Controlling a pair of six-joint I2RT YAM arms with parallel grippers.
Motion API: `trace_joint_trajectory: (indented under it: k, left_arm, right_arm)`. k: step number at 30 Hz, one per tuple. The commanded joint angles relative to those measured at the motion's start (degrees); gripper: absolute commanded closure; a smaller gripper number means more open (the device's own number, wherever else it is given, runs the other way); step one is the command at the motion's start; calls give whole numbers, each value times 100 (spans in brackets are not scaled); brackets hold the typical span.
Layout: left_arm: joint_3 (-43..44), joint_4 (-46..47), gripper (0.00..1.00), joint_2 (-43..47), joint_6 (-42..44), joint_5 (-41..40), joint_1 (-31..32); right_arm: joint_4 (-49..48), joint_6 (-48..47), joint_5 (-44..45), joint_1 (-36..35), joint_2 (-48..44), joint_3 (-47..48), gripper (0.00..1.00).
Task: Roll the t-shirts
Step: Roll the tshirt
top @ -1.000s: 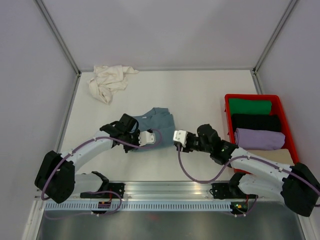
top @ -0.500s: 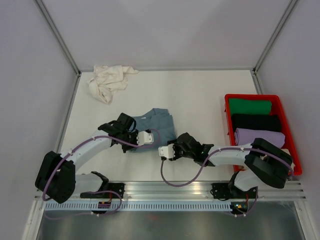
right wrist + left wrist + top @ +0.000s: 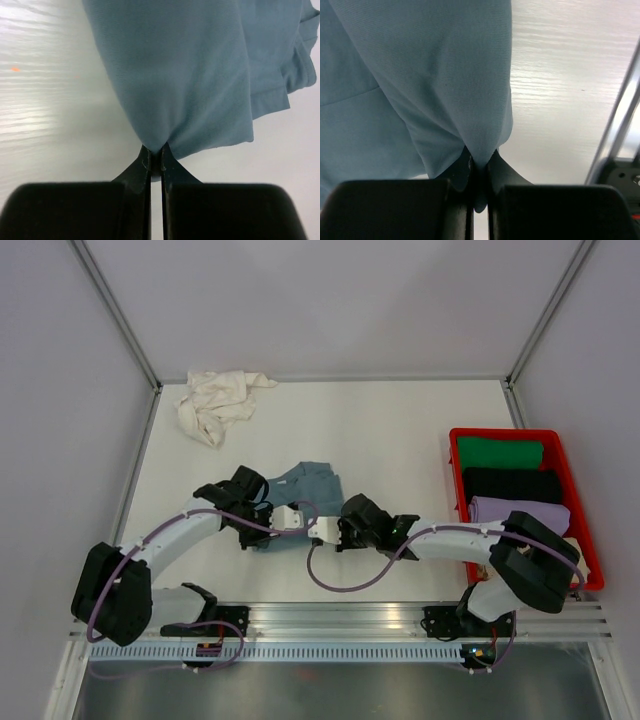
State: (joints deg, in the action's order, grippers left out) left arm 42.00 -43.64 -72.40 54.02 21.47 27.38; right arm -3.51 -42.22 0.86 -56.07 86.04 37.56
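Top, step: blue tee (image 3: pixel 312 480) mid-table, near hem bunched btw L gripper (image 3: pixel 290 517) & R gripper (image 3: pixel 322 528). Spread them evenly, hem level, before rolling.
Top, pose: both arms low, reaching inward, grippers just beside each other; cream tee (image 3: pixel 215 400) in far-left corner.
L wrist: jaws clamped on hem fold; avoid a sideways tug.
R wrist: jaws pinching hem fold likewise, cloth draping away.

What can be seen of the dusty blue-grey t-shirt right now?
The dusty blue-grey cotton t-shirt is a soft, matte, fine-knit garment, bunched and folded over itself near the middle of the white table, with stitched hems showing at one side. Its near edge is pinched at two close spots: the left gripper and the right gripper are each shut on a tuck of cloth, which fans out from each grip. The rest appears to lie on the table.
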Motion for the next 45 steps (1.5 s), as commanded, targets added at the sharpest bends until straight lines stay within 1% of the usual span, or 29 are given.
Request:
trace_joint_trajectory:
  k: [1, 2, 3, 6, 7, 10, 13, 14, 16, 17, 18, 19, 20, 21, 22, 23, 24, 25, 26, 28, 29, 30, 33, 37, 38, 39, 40, 43, 45]
  left_arm:
    - [300, -943, 95, 200, 416, 743, -39]
    - [326, -1119, 95, 278, 512, 840, -57]
    - [353, -1373, 95, 323, 548, 980, -74]
    - [388, -1708, 95, 437, 645, 1148, -110]
    - [414, -1979, 95, 437, 767, 1209, -118]
    - [528, -2385, 94, 385, 969, 1500, -171]
    - [616, -2334, 93, 280, 1057, 1535, -320]
    - [643, -2334, 92, 227, 1067, 1561, -390]
    - [766, -2351, 92, -9, 1154, 1763, -626]
    - [818, -2351, 92, -133, 1181, 1825, -715]
    - [888, -2342, 91, -247, 1216, 1921, -908]
    - [924, -2308, 92, -553, 1208, 1948, -996]
    - [1003, -2159, 91, -704, 1147, 1948, -1076]
    - [1038, -2106, 92, -844, 1085, 1983, -1155]
    - [1099, -2088, 92, -1142, 1023, 2036, -1295]
    - [1143, -2061, 92, -1258, 1005, 2097, -1366]
    - [1248, -2044, 92, -1381, 988, 2219, -1480]
    - [1293, -2043, 92, -1478, 979, 2273, -1516]
    - [1363, -2043, 92, -1653, 970, 2308, -1533]
    - [1390, -2017, 92, -1759, 988, 2361, -1551]
    - [1399, -2017, 92, -1829, 1005, 2387, -1551]
    - [1399, -2008, 92, -1830, 1014, 2414, -1551]
    - [1381, -2008, 92, -1752, 1067, 2441, -1551]
    - [1364, -2017, 92, -1655, 1128, 2318, -1551]
    - [1355, -2017, 92, -1654, 1128, 2283, -1551]
    - [1346, -2035, 92, -1646, 1181, 2274, -1560]
    - [1337, -2043, 92, -1637, 1198, 2256, -1560]
    - [1294, -2043, 92, -1619, 1234, 2212, -1560]
    - [1285, -2043, 92, -1602, 1243, 2177, -1577]
  right_arm:
    - [1772, 1117, -1034, 0, -517, 593, 100]
    - [2010, 1258, -1192, 0, -570, 760, 100]
    - [2360, 1573, -1550, -9, -666, 814, 100]
    - [2740, 2127, -2159, -9, -799, 937, 100]
    - [2776, 2269, -2500, -9, -808, 946, 100]
    - [2891, 2472, -2994, -9, -808, 955, 100]
    - [3084, 2394, -3240, 70, -738, 1042, 100]
    - [3093, 2420, -3363, 140, -677, 1069, 100]
    - [3006, 2534, -3662, 543, -632, 1104, 100]
    - [2814, 2639, -3994, 710, -598, 1096, 100]
    - [2638, 2718, -4024, 1051, -597, 1069, 100]
    - [2453, 2806, -3928, 1194, -615, 973, 100]
    - [2077, 2963, -3579, 1308, -650, 920, 99]
    - [1917, 3017, -3384, 1414, -667, 876, 90]
    - [1776, 3070, -3226, 1441, -667, 832, 84]
    - [1609, 3114, -3128, 1441, -667, 832, 81]
    - [1582, 3158, -3040, 1441, -650, 840, 73]
    - [1564, 3176, -3005, 1441, -641, 875, 69]
    - [1538, 3193, -2961, 1441, -632, 884, 63]
    - [1529, 3167, -2864, 1441, -685, 876, 41]
    - [1529, 3141, -2820, 1441, -729, 858, 25]
    - [1520, 3097, -2689, 1441, -764, 841, 2]
    - [1353, 3053, -2364, 1441, -1088, 692, 2]
    - [660, 3009, -2012, 1441, -1939, 332, 2]
    - [232, 3017, -2011, 1441, -2081, 244, 2]
    - [19, 3009, -2037, 1441, -2187, 34, 2]
    - [-349, 2852, -2272, 1433, -2362, -72, 2]
    - [-895, 2613, -2599, 1441, -2382, -468, 2]
    - [-793, 2482, -2993, 1450, -2076, -330, 2]
